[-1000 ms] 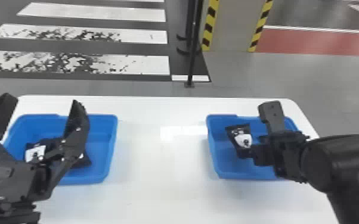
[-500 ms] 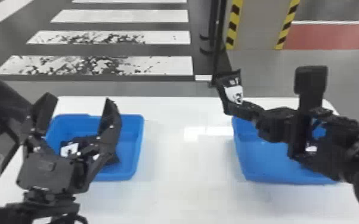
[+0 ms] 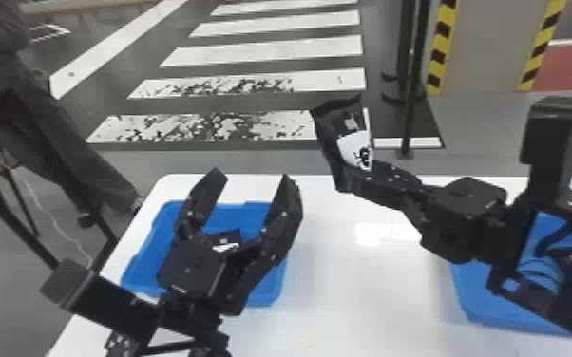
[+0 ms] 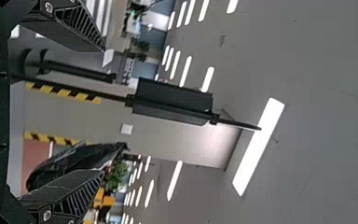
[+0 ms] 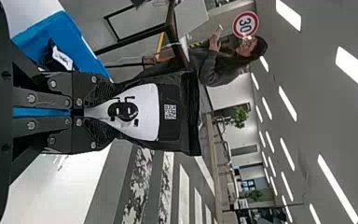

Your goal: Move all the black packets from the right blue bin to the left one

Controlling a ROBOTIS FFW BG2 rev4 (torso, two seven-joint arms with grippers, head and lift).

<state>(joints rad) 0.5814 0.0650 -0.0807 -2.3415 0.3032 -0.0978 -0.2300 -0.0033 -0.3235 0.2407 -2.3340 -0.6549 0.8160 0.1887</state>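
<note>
While the right gripper pinched a black packet, the left gripper gaped wide, empty, apparently above the left bin, which held another packet.

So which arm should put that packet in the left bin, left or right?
Probably the left, once it takes the packet from the right: the right gripper has the packet pinched. The left gripper is open with nothing between its fingers.

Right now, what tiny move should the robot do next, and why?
Probably carry the black packet a little toward the left bin, held high: the right jaws pinch it up in the air, not over that bin yet, and the open left jaws may be waiting to take it.
</note>
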